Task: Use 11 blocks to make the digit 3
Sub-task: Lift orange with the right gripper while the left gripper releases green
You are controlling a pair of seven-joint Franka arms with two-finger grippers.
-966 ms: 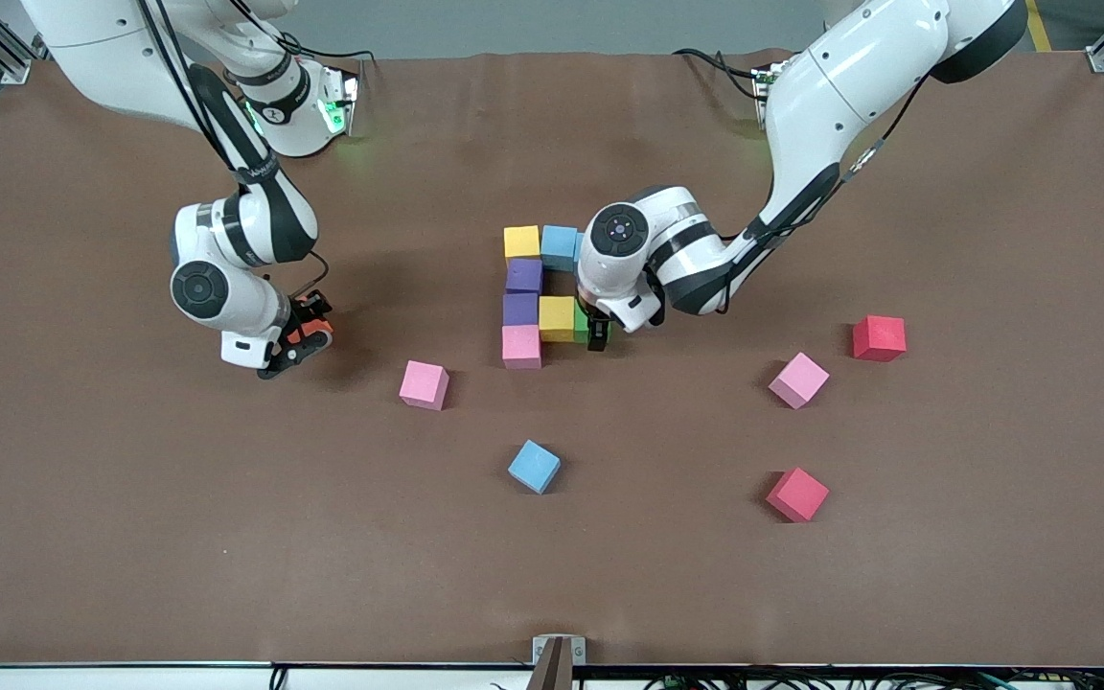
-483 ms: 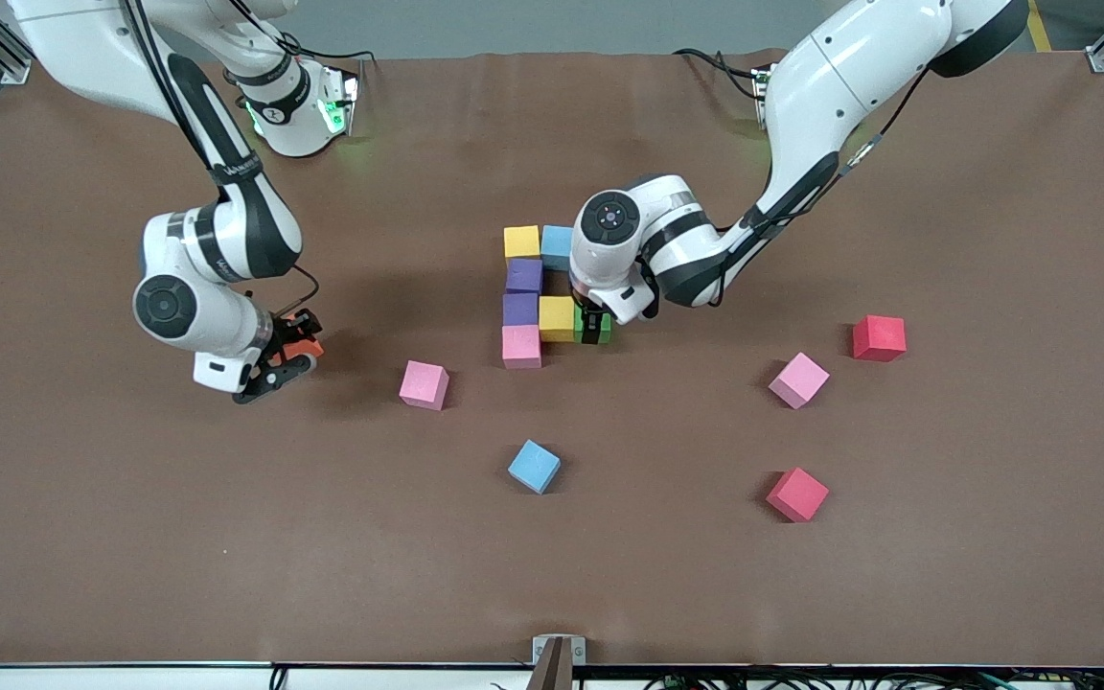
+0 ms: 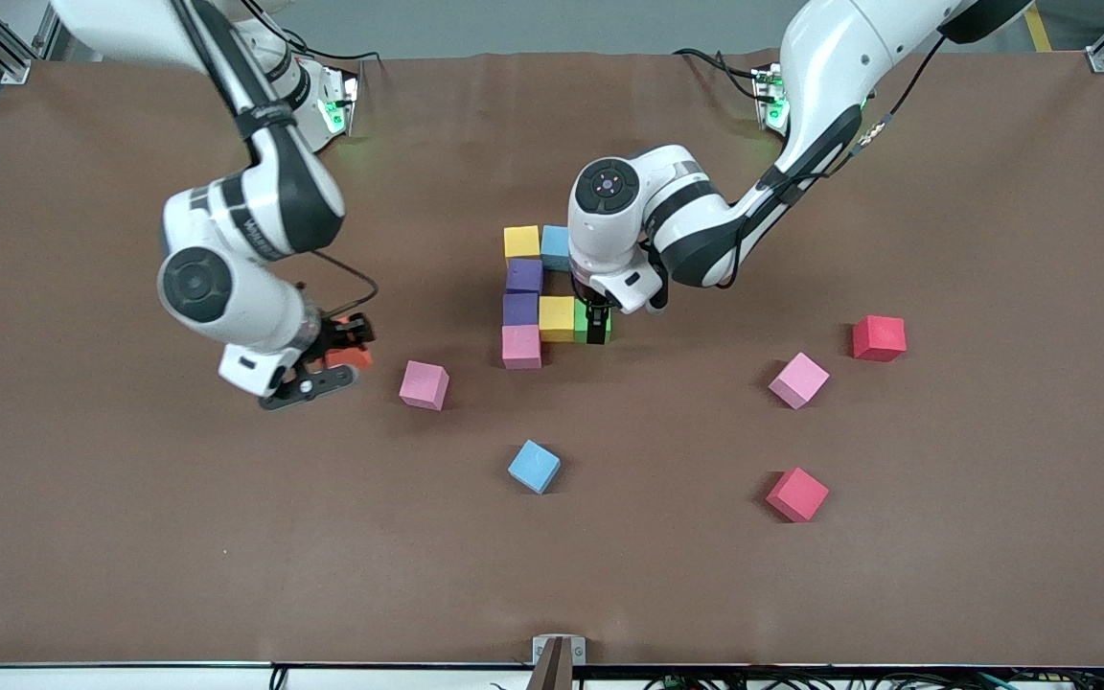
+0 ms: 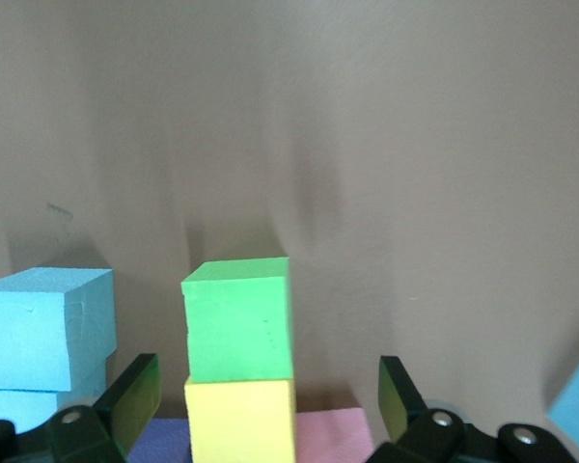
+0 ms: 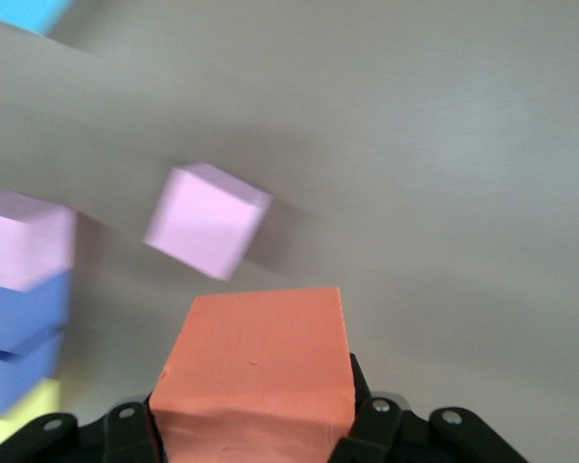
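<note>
Eight blocks form the partial digit 3 (image 3: 542, 292) mid-table; our left gripper (image 3: 597, 324) rises open above the green block (image 3: 581, 322), our right gripper (image 3: 327, 369) clamps the orange block (image 3: 349, 356), light soft foam, best pinched on flat faces.

I am seeing matte, foam-like blocks: the orange block (image 5: 256, 371) is showing faint surface dents. The brown table cover (image 3: 130, 537) is looking matte, cloth-like. The arm shells (image 3: 830, 57) are gleaming, glossy white plastic.
</note>
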